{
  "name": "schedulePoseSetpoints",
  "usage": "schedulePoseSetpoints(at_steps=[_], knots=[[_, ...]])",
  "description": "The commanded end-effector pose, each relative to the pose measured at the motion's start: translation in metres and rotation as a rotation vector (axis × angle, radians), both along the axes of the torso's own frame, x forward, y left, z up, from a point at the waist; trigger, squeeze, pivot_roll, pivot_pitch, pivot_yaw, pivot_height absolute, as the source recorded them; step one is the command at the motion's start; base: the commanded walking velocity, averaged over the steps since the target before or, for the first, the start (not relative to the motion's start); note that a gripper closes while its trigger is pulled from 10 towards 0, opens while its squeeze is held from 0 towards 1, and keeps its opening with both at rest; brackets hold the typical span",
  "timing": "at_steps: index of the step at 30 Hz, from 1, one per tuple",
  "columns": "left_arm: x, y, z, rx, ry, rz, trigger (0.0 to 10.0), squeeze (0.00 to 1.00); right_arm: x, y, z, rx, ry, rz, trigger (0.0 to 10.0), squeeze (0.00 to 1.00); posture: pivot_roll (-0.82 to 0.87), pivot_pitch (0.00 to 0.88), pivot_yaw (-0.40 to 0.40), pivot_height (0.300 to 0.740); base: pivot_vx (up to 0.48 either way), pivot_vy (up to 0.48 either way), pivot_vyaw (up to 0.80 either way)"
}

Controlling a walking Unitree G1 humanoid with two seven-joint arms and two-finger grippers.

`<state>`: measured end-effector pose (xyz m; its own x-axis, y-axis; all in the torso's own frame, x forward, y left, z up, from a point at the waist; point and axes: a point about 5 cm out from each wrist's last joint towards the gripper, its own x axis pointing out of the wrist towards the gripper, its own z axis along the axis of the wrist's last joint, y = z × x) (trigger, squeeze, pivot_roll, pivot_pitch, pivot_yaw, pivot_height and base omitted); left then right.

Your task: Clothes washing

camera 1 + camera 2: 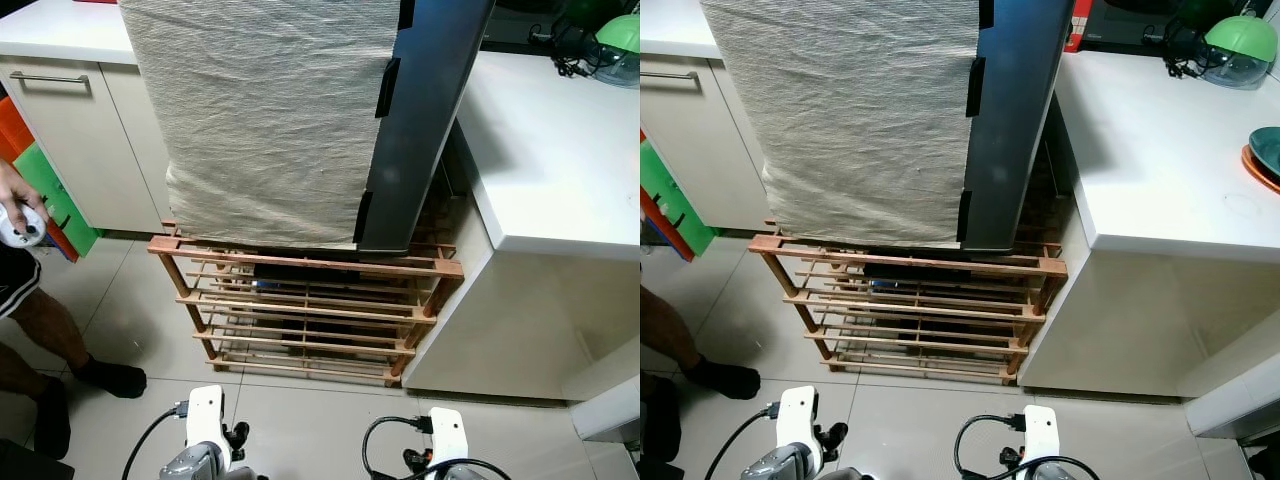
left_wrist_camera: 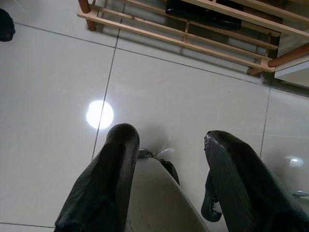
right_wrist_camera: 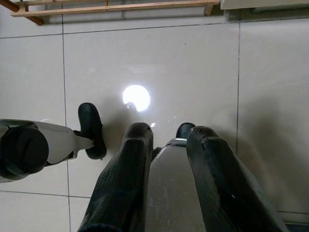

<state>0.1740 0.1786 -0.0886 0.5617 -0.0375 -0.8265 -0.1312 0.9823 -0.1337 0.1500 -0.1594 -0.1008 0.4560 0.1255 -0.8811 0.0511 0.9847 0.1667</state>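
A tall dark grey appliance (image 1: 420, 120) stands on a wooden slatted rack (image 1: 300, 300), and a pale beige cloth (image 1: 270, 120) hangs over its front. Both my arms hang low over the tiled floor in front of the rack, the left wrist (image 1: 205, 415) and the right wrist (image 1: 447, 432) at the bottom edge. In the left wrist view my left gripper (image 2: 169, 135) points at the floor, open and empty. The right gripper (image 3: 170, 130) is also open, with nothing between its fingers (image 3: 137, 164).
A white counter (image 1: 560, 150) flanks the appliance on the right, with a green-lidded item (image 1: 620, 40) at its back. White cabinets (image 1: 70, 130) and an orange and green box (image 1: 40, 185) are on the left. A person stands at the left, one hand (image 1: 18, 215) holding a white object, a black shoe (image 1: 112, 378) on the floor.
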Motion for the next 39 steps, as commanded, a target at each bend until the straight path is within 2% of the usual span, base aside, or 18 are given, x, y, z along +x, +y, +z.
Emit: schedulePoseSetpoints(at_steps=[1,5,7,10,19,23,24,25,26,28,29,30,32,33,34,35,37,39], knots=[[0.022,-0.011,0.008,0.189,0.120,-0.447,10.0,0.00,-0.019,-0.012,-0.007,-0.087,0.111,-0.283,10.0,0.00,-0.16,0.000,0.115,0.740,0.000,0.000,0.00],[0.022,-0.011,0.008,0.189,0.120,-0.447,10.0,0.00,-0.019,-0.012,-0.007,-0.087,0.111,-0.283,10.0,0.00,-0.16,0.000,0.115,0.740,0.000,0.000,0.00],[0.010,-0.023,0.001,0.179,0.132,-0.395,10.0,0.00,-0.016,-0.011,-0.006,-0.106,0.088,-0.226,10.0,0.00,-0.16,0.000,0.123,0.740,0.000,0.000,0.00],[0.005,-0.026,-0.002,0.172,0.140,-0.355,10.0,0.00,-0.014,-0.011,-0.005,-0.110,0.072,-0.198,10.0,0.00,-0.16,0.000,0.123,0.740,0.000,0.000,0.00],[0.014,-0.022,0.003,0.199,0.087,-0.335,10.0,0.00,0.006,-0.008,0.002,-0.092,-0.014,-0.237,10.0,0.00,-0.16,0.000,0.119,0.740,0.000,0.000,0.00],[0.040,-0.011,0.018,0.229,-0.067,-0.237,10.0,0.00,0.051,-0.014,0.029,-0.133,-0.307,-0.206,10.0,0.00,-0.13,0.000,0.045,0.740,0.000,0.000,0.00],[0.040,-0.011,0.018,0.229,-0.067,-0.237,10.0,0.00,0.051,-0.014,0.029,-0.133,-0.307,-0.206,10.0,0.00,-0.13,0.000,0.045,0.740,0.000,0.000,0.00],[0.060,0.012,0.034,0.209,-0.161,-0.190,10.0,0.00,0.073,-0.013,0.047,-0.130,-0.439,-0.148,10.0,0.00,-0.11,0.000,0.011,0.740,0.000,0.000,0.00],[0.069,0.023,0.043,0.216,-0.201,-0.186,10.0,0.00,0.083,-0.013,0.054,-0.128,-0.483,-0.121,10.0,0.00,-0.10,0.000,0.000,0.740,0.000,0.000,0.00],[0.074,0.030,0.048,0.227,-0.217,-0.189,10.0,0.00,0.090,-0.013,0.060,-0.117,-0.515,-0.109,10.0,0.00,-0.09,0.000,-0.024,0.740,0.000,0.000,0.00],[0.081,0.033,0.057,0.239,-0.264,-0.216,10.0,0.00,0.105,-0.015,0.079,-0.058,-0.606,-0.103,10.0,0.00,-0.07,0.000,-0.055,0.740,0.000,0.000,0.00],[0.081,0.033,0.057,0.239,-0.264,-0.216,10.0,0.00,0.105,-0.015,0.079,-0.058,-0.606,-0.103,10.0,0.00,-0.07,0.000,-0.055,0.740,0.000,0.000,0.00],[0.094,0.030,0.081,0.258,-0.440,-0.222,10.0,0.00,0.118,-0.019,0.107,-0.078,-0.742,-0.051,10.0,0.00,-0.08,0.000,-0.073,0.740,0.000,0.000,0.00],[0.094,0.030,0.081,0.258,-0.440,-0.222,10.0,0.00,0.118,-0.019,0.107,-0.078,-0.742,-0.051,10.0,0.00,-0.08,0.000,-0.073,0.740,0.000,0.000,0.00],[0.098,0.020,0.101,0.276,-0.586,-0.225,10.0,0.00,0.120,-0.025,0.122,-0.173,-0.814,-0.058,10.0,0.00,-0.07,0.000,-0.080,0.740,0.000,0.000,0.00],[0.099,0.017,0.108,0.276,-0.632,-0.222,10.0,0.00,0.120,-0.028,0.127,-0.219,-0.836,-0.066,10.0,0.00,-0.07,0.000,-0.080,0.740,0.000,0.000,0.00],[0.102,0.004,0.129,0.240,-0.758,-0.214,10.0,0.00,0.119,-0.032,0.144,-0.247,-0.938,-0.107,10.0,0.00,-0.07,0.000,-0.083,0.740,0.000,0.000,0.00],[0.104,-0.008,0.154,0.221,-0.862,-0.246,10.0,0.00,0.115,-0.036,0.161,-0.217,-0.989,-0.086,10.0,0.00,-0.07,0.000,-0.078,0.740,0.000,0.000,0.00]])
